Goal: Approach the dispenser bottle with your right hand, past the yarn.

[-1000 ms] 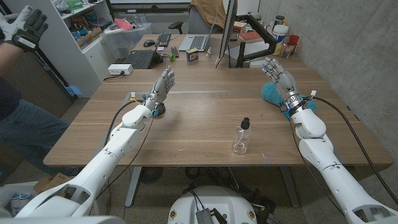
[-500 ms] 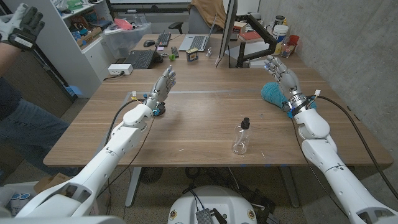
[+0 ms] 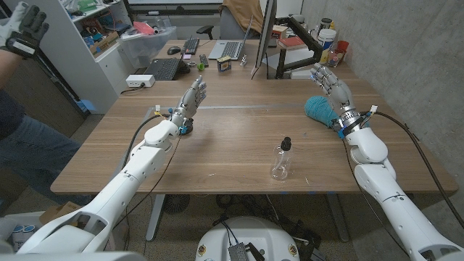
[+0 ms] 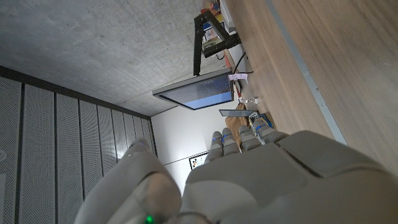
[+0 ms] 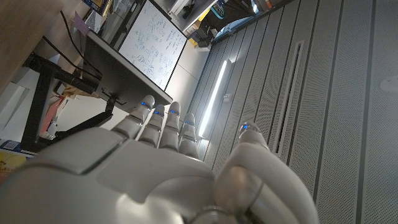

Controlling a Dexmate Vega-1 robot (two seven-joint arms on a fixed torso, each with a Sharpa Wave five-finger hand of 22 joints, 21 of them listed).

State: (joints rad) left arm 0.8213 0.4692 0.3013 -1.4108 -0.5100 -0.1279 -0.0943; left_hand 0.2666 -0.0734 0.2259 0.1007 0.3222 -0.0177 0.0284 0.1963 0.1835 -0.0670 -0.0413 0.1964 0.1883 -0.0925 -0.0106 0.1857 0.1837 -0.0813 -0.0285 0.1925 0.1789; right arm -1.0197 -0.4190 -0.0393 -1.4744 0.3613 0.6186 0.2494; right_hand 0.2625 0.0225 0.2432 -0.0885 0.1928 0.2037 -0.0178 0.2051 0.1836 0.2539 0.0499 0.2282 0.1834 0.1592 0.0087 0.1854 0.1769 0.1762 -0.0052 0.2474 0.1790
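A clear dispenser bottle [image 3: 281,161] with a black pump top stands upright near the table's front edge, right of centre. A teal ball of yarn [image 3: 317,109] lies toward the right side, farther back. My right hand [image 3: 331,85] is raised just behind and right of the yarn, fingers straight and apart, holding nothing; its palm shows in the right wrist view [image 5: 143,162]. My left hand [image 3: 193,97] stands upright over the table's left half, fingers extended, empty; its palm appears in the left wrist view [image 4: 261,174].
A monitor [image 3: 264,36] on an arm, a laptop [image 3: 230,49], keyboards and clutter line the far edge. A red cup and containers [image 3: 333,47] stand at the back right. A person's gloved hand [image 3: 25,29] is raised at the far left.
My right hand has drifted a little to the right and back, staying above the yarn. The person's gloved hand has shifted slightly left. My left arm is unchanged.
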